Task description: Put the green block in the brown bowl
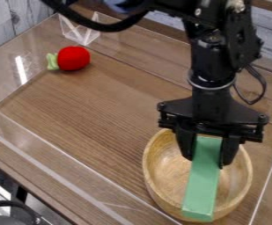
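Just above the brown bowl [162, 186] at the bench's [91, 105] near right, the tool [212, 149] pinches the green block [205, 183], whose near end reaches over the bowl's near rim.

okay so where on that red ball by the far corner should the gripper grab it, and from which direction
Grip the red ball across its round middle, coming straight down from above. Its leaf sticks out on the left side, so set the fingers clear of that. First the gripper must let go of the green block.
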